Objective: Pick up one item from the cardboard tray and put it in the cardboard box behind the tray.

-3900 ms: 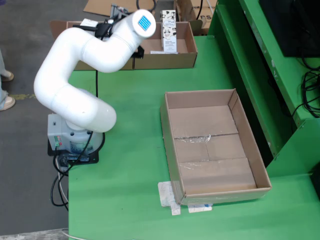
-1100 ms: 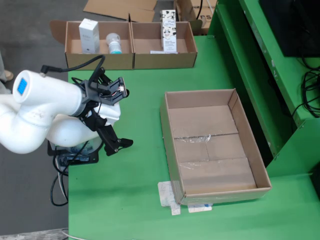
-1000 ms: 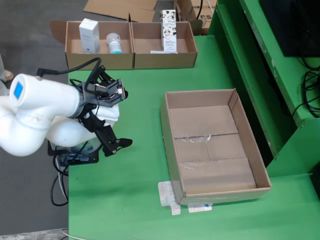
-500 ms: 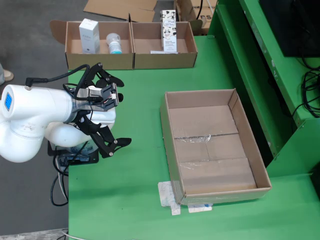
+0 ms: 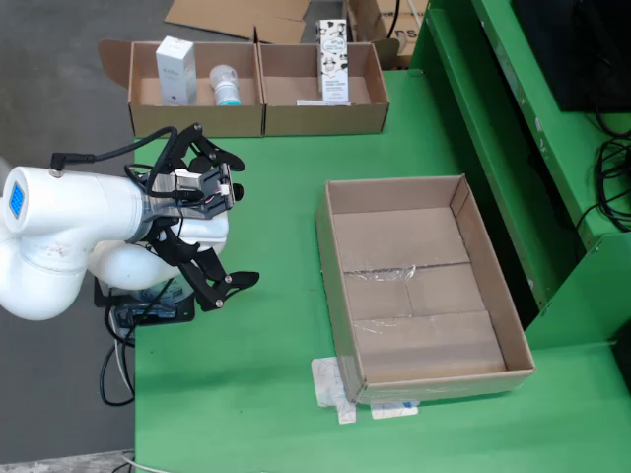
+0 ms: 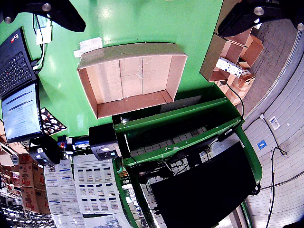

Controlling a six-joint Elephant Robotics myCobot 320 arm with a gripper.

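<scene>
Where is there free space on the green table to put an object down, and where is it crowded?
Free: the green table between the gripper and the large cardboard box, and the strip between that box and the two small trays. The large box's floor is bare too. Crowded: the left tray, holding a white carton and a small bottle, and the table's left edge near the arm.

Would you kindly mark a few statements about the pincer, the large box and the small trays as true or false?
1. The pincer is open and holds nothing. True.
2. The large cardboard box contains a white carton. False: it is empty.
3. A white carton stands in the left tray in the fixed view. True.
4. The pincer hovers directly over the large box. False: it is left of it, near the table edge.
</scene>
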